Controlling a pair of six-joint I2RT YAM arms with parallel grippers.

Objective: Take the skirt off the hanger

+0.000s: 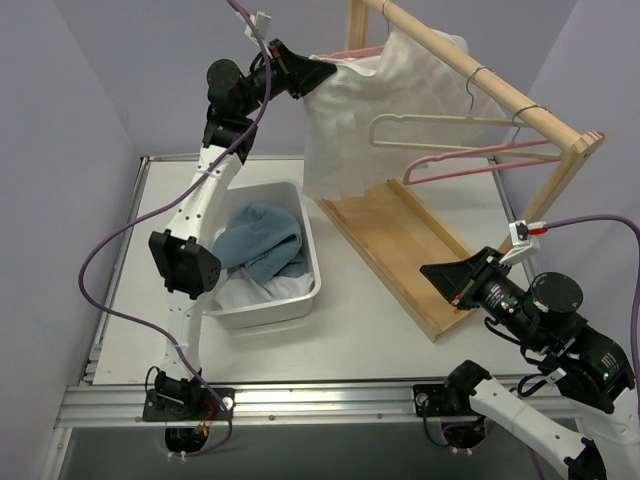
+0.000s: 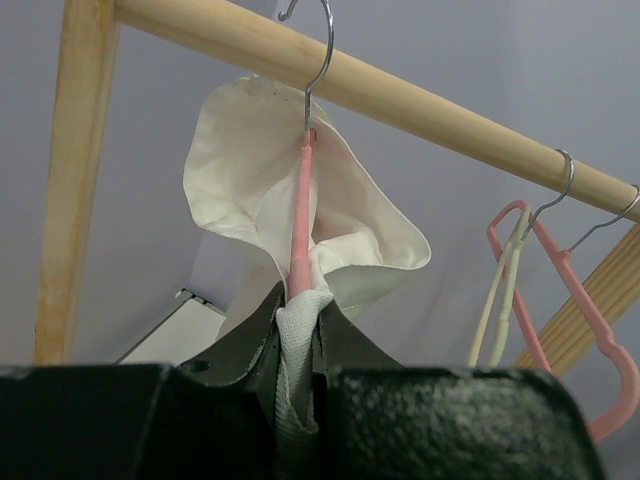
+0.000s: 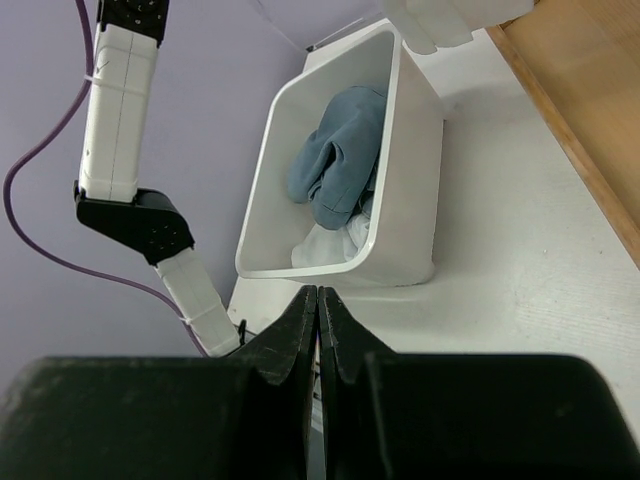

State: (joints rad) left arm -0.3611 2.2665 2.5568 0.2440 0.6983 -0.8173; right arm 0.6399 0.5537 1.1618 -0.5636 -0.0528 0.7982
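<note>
A white skirt point(image 1: 375, 115) hangs on a pink hanger point(image 1: 352, 51) from the wooden rail point(image 1: 480, 72) at the back. My left gripper point(image 1: 322, 68) is raised to the skirt's upper left edge and is shut on its waistband. In the left wrist view the white fabric point(image 2: 292, 340) is pinched between the jaws, with the pink hanger arm point(image 2: 300, 215) just above and its hook over the rail point(image 2: 400, 95). My right gripper point(image 1: 440, 275) is shut and empty, raised at the front right, well above the rack's wooden base.
A white bin point(image 1: 305, 240) with a blue garment point(image 1: 262, 240) and white cloth stands left of the rack base point(image 1: 400, 240). An empty cream hanger point(image 1: 440, 125) and an empty pink hanger point(image 1: 470, 160) hang further right on the rail. The bin also shows in the right wrist view point(image 3: 410, 180).
</note>
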